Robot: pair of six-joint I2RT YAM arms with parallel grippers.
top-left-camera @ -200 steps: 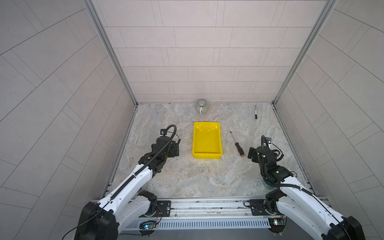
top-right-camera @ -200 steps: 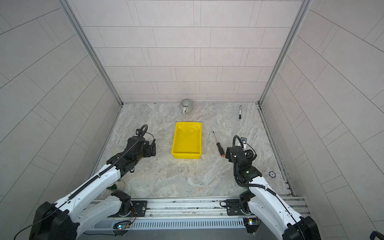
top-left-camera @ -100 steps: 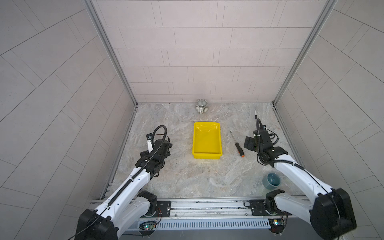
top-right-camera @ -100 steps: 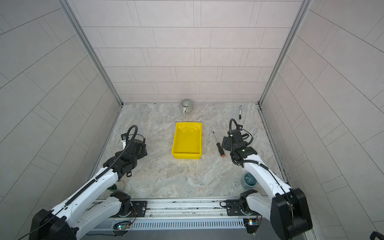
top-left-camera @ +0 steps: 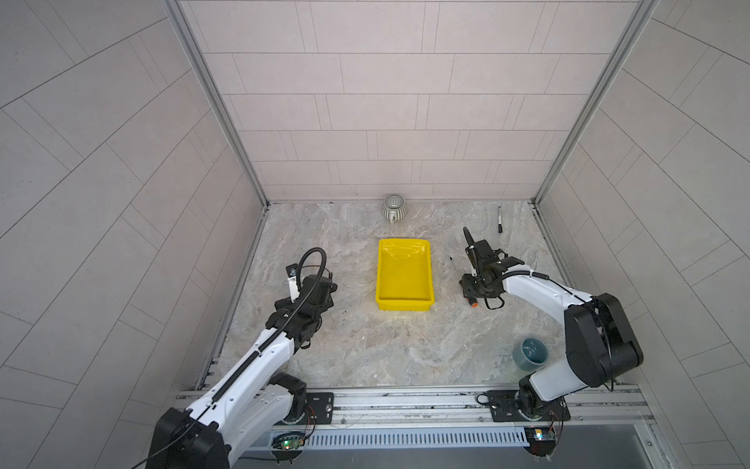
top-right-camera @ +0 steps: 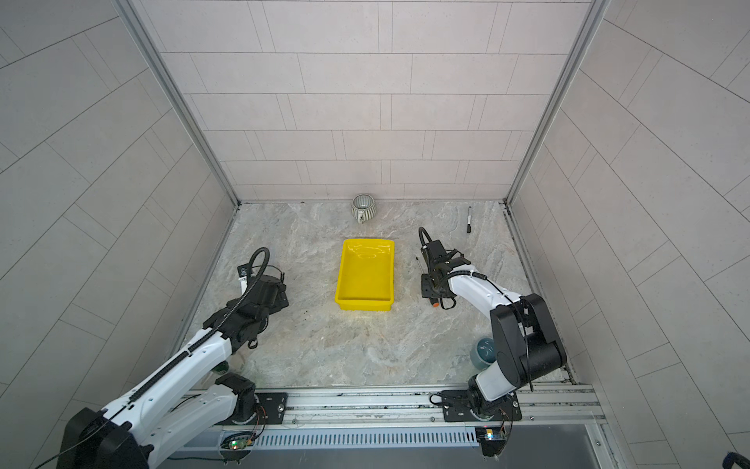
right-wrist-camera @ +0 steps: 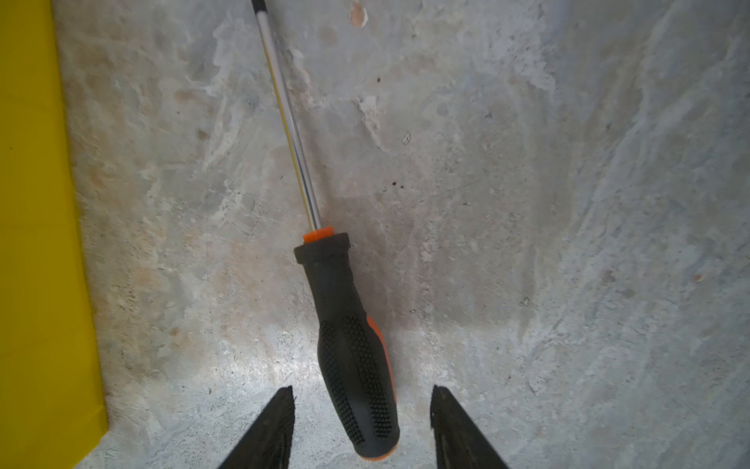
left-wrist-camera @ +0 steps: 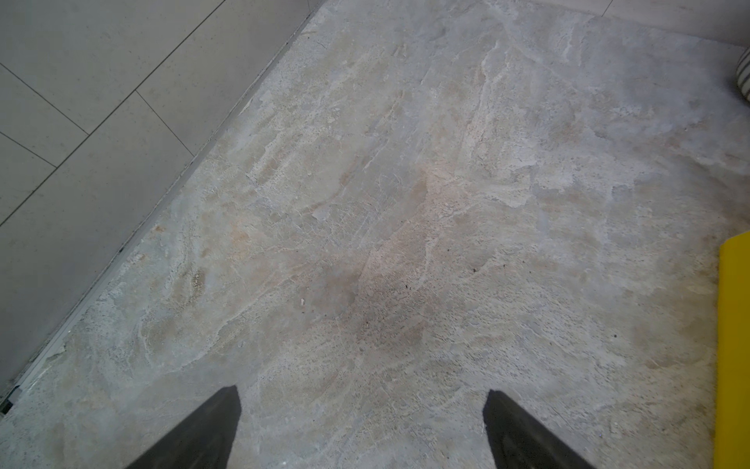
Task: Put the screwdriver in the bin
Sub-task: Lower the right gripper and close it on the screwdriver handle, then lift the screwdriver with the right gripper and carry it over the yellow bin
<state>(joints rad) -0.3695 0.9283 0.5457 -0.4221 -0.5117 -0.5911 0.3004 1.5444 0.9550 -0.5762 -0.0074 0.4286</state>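
Your right end effector (right-wrist-camera: 362, 392) is low over the screwdriver (right-wrist-camera: 345, 325), its 2 fingers (right-wrist-camera: 268, 438) spread either side of the black handle with a gap on each side. The screwdriver lies flat on the desk (top-left-camera: 365, 345), just right of the yellow bin (top-left-camera: 404, 303), outside it, shaft pointing toward the back wall (top-left-camera: 397, 122). Your left end effector (left-wrist-camera: 363, 396) is spread wide over the desk, left of the bin.

Black-orange screwdriver (right-wrist-camera: 324, 251) lies flat — beside the yellow bin (top-left-camera: 404, 301); apart.
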